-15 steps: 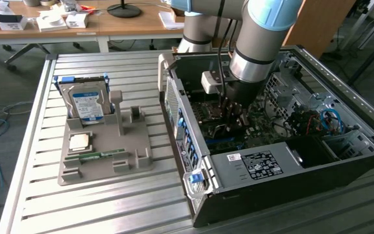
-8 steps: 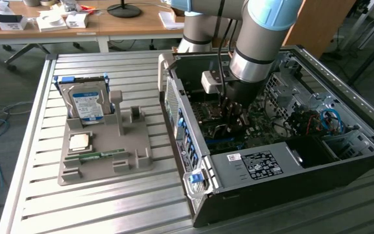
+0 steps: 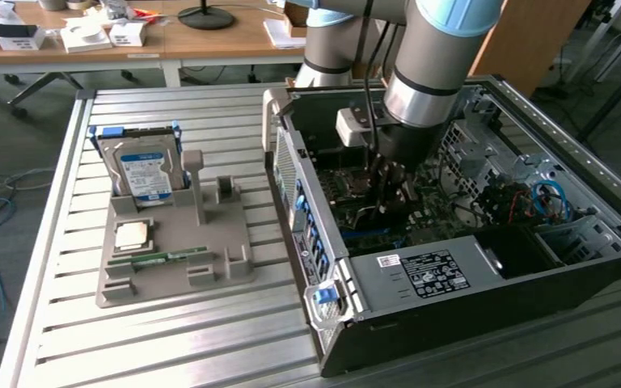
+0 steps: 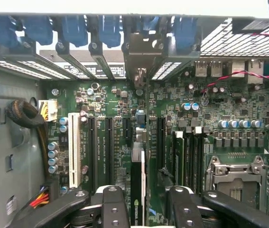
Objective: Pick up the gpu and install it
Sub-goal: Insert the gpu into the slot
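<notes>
The gpu (image 4: 136,180) stands on edge between the open fingers of the end effector (image 4: 146,202) inside the computer case (image 3: 419,279), in its slot on the motherboard (image 4: 229,104), so installation is judged done, with the gpu already let go.

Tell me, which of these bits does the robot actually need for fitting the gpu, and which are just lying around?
In the job: gpu, on edge in its slot on the motherboard; gripper, right at it; open computer case.

Lying about: hard drive, memory stick and square chip on the grey holder; boxes on the desk.
</notes>
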Action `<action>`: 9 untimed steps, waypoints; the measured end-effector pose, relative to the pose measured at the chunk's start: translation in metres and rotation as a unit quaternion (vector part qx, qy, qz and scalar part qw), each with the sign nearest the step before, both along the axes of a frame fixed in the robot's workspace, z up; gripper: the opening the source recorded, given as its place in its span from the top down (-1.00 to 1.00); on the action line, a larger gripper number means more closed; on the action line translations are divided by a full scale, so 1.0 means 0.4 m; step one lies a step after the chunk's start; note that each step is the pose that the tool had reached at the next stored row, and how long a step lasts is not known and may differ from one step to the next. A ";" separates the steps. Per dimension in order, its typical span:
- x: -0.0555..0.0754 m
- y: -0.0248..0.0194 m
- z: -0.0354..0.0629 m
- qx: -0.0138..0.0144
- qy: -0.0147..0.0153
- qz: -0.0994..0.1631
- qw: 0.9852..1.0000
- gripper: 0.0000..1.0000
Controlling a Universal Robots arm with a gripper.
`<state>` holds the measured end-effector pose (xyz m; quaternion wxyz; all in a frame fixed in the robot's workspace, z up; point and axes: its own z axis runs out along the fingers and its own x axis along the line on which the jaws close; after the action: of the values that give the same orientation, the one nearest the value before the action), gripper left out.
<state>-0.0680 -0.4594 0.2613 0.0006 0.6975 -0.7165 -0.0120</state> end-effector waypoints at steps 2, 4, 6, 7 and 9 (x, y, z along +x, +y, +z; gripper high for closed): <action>0.000 0.000 0.011 0.000 0.000 0.000 1.000 0.21; 0.000 0.000 0.025 0.000 0.000 0.000 1.000 0.21; 0.000 0.000 0.039 0.000 0.000 0.000 1.000 0.21; 0.000 0.000 0.046 0.000 0.000 0.000 1.000 0.21; 0.000 0.001 0.061 0.000 0.000 0.000 1.000 0.21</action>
<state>-0.0679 -0.4592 0.2857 0.0006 0.6975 -0.7165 -0.0120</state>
